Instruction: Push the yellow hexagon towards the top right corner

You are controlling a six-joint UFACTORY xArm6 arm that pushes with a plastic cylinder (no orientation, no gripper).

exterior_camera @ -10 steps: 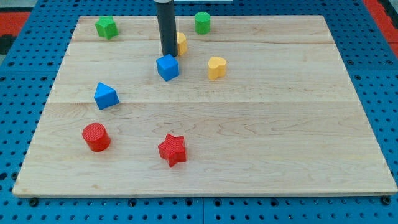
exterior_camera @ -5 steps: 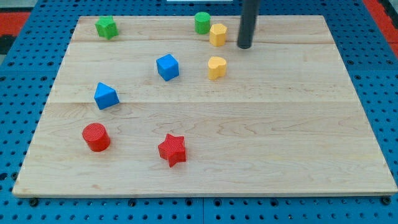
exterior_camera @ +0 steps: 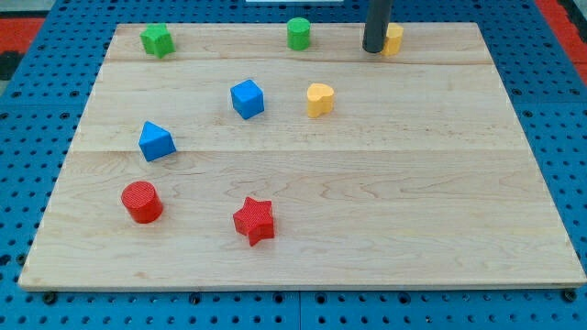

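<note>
1. In the camera view, our rod drops in from the view's top, its upper part cut off; my tip (exterior_camera: 373,50) has no fingers and grips nothing.
2. The tip touches the yellow hexagon's (exterior_camera: 393,38) left side, hiding part of it.
3. The hexagon sits near the wooden board's (exterior_camera: 367,202) top edge, right of the green cylinder (exterior_camera: 298,34).
4. The yellow heart (exterior_camera: 319,99) lies well below.

Rod runs out of view's top edge; upper part and arm unseen. My tip (exterior_camera: 374,50) covers left side of yellow hexagon (exterior_camera: 394,38), so shape not fully readable and contact cannot be confirmed. Wooden board (exterior_camera: 367,202) shows whole. Blue pegboard (exterior_camera: 18,137) cut by all four edges.
</note>
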